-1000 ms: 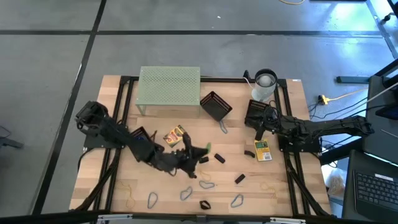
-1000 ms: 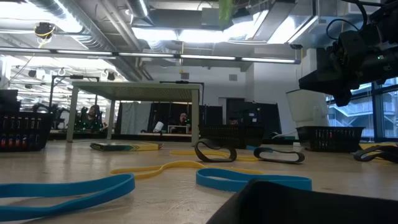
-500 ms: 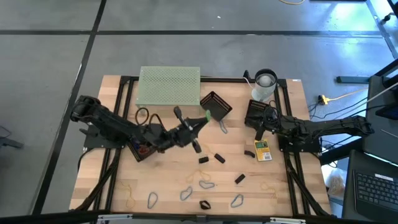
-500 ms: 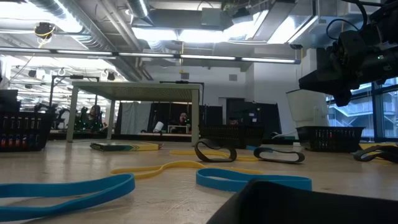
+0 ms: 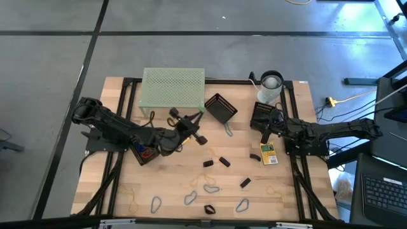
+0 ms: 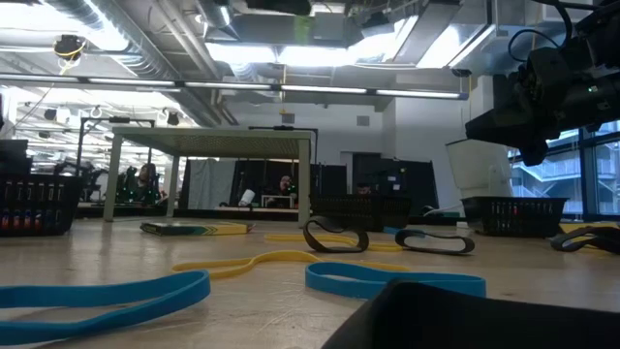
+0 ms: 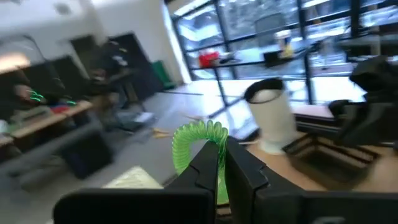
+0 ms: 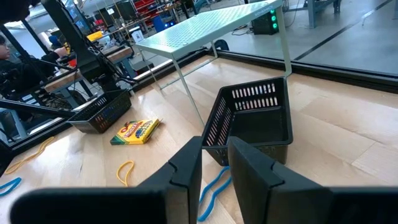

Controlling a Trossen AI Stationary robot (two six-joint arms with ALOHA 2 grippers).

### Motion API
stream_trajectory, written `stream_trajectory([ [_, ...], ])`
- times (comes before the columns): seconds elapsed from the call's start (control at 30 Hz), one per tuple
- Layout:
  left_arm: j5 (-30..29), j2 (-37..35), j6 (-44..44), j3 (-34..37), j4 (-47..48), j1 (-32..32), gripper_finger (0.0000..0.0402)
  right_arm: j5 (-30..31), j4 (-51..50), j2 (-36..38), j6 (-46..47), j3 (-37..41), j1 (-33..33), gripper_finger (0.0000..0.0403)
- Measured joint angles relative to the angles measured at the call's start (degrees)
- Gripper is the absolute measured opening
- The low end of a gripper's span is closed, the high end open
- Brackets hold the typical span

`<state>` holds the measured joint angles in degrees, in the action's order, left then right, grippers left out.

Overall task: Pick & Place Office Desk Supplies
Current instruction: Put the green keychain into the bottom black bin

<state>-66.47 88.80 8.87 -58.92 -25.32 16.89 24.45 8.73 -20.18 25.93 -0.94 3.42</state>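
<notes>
My left gripper (image 5: pixel 198 118) hangs above the table between the pale green stand (image 5: pixel 173 88) and a black basket (image 5: pixel 220 108), shut on a green coiled loop (image 7: pixel 194 140). My right gripper (image 5: pixel 264 129) waits at the right, next to another black basket (image 5: pixel 262 113), its fingers (image 8: pixel 186 168) slightly apart with nothing between them. One crayon box (image 5: pixel 269 154) lies flat near it, a second crayon box (image 8: pixel 135 130) lies beside the left arm. Black clips (image 5: pixel 224 161), blue loops (image 5: pixel 211 189) and thin rubber bands (image 5: pixel 133 205) lie loose toward the near edge. My left gripper pinches the green coiled loop between its two fingers, on the strand at one side of the loop (image 7: pixel 216 144). The fingers point about level. The rest of the coil arches past the fingertips, and the whole loop is lifted clear of the table.
A white cup (image 5: pixel 270 86) stands at the far right. A third black basket (image 5: pixel 141 151) sits under the left arm. A blue loop (image 5: pixel 227 130) lies by the middle basket. More blue loops (image 6: pixel 387 281) and a yellow band (image 6: pixel 262 260) lie near the front edge.
My left gripper has risen from the middle of the table and gone toward the far edge, ending beside the green stand. It has rolled about its own axis on the way. It stays shut on the green loop, which has travelled with it, clear of the table.
</notes>
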Motion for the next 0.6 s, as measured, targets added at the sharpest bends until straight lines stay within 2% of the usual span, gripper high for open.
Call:
stream_trajectory([
  [0.2, 19.01, 0.04, -17.09, -0.04, 9.70, -1.53, 0.0008, 0.02, 0.00, 0.00, -0.02, 0.00, 0.00, 0.0082],
  [0.3, 28.05, -0.95, -26.39, -0.02, 20.21, -1.75, 0.0008, 0.02, 0.00, 0.00, -0.02, 0.01, 0.00, 0.0082],
  [0.4, 36.63, -3.14, -39.60, -0.04, 33.84, -1.99, 0.0007, 0.18, 0.00, 0.01, -0.04, -0.01, 0.00, 0.0082],
  [0.5, 43.20, -6.34, -51.67, 0.02, 45.83, -2.04, 0.0008, 0.19, -0.01, 0.01, -0.09, 0.00, 0.00, 0.0082],
  [0.6, 46.28, -10.06, -57.40, 0.01, 55.26, -0.78, 0.0008, 0.17, -0.02, 0.02, -0.22, 0.00, 0.00, 0.0082],
])
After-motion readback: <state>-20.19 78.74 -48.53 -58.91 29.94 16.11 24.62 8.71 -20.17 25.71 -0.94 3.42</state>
